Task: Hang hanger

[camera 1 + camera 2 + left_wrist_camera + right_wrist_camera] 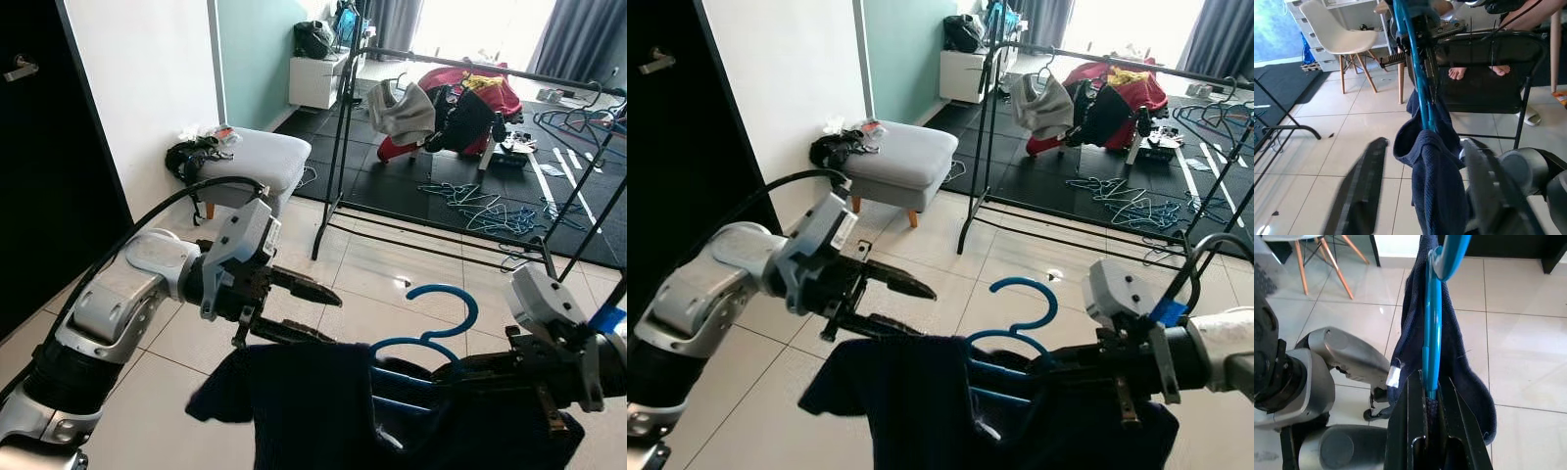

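Note:
A blue plastic hanger carries a dark navy garment low in front of me. My right gripper is shut on the hanger's lower bar, with the cloth bunched around its fingers. The hook points up and away from me. My left gripper stands open at the garment's left shoulder, and the cloth hangs below its two fingers. The black clothes rack stands a few steps ahead, with grey and red clothes visible below its rail.
A grey ottoman sits by the white wall on the left, beside a dark door. Several loose hangers lie on the dark mat beyond the rack. A black chair with a person's bare feet behind it, and a white chair.

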Motion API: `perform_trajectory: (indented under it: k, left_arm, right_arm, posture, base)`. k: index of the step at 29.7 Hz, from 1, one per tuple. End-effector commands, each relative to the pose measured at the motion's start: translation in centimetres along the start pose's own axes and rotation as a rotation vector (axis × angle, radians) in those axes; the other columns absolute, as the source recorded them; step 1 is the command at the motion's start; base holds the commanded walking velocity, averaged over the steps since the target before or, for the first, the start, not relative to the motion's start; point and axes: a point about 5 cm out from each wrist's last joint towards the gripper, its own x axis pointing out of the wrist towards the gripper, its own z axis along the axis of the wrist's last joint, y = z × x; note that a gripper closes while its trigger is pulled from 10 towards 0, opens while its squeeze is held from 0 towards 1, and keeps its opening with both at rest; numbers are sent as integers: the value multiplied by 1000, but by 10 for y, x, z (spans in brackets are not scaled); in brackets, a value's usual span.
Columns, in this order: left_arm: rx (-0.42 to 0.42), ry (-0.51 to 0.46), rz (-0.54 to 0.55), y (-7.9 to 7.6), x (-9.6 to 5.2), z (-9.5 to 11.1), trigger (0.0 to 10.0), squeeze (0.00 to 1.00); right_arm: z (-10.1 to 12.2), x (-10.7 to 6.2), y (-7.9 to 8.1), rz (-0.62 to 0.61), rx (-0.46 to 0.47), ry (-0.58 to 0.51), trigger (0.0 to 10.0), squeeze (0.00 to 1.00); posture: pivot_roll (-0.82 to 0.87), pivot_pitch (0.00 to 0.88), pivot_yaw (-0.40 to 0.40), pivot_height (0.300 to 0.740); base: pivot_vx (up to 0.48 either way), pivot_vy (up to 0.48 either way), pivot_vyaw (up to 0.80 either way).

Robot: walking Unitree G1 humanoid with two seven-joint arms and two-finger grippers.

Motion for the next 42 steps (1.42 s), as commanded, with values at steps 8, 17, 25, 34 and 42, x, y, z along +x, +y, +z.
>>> perform_trajectory:
  k: [8, 17, 25, 34, 42]
  left_arm:
    - [-68, 63, 553, 35, -51, -39, 10000, 1000]
    - [-416, 92, 1201, -9, -68, -128, 10000, 0]
    - [-578, 135, 1398, -57, -51, -167, 10000, 0]
    - [-534, 154, 1463, -45, -48, -172, 10000, 0]
    - [-516, 199, 1482, -45, -48, -174, 10000, 0]
  right_arm:
    - [-35, -7, -27, -374, 111, -52, 0, 0]
    - [-94, 6, -51, -1040, 457, -280, 0, 0]
    - [-134, 26, -43, -1385, 593, -304, 10000, 0]
    - [-147, 26, -46, -1445, 723, -385, 10000, 0]
    - [-147, 32, -47, -1480, 741, -446, 10000, 0]
  posture:
    - [-21, 0, -34, 740]
    - [-45, 0, -45, 740]
    - [-27, 0, -63, 740]
    - [-38, 0, -62, 740]
    - [-52, 0, -42, 740]
  base:
    - [0, 0, 0]
    - [0, 0, 0]
    - [0, 0, 0]
    - [357, 0, -433]
    - [402, 0, 0]
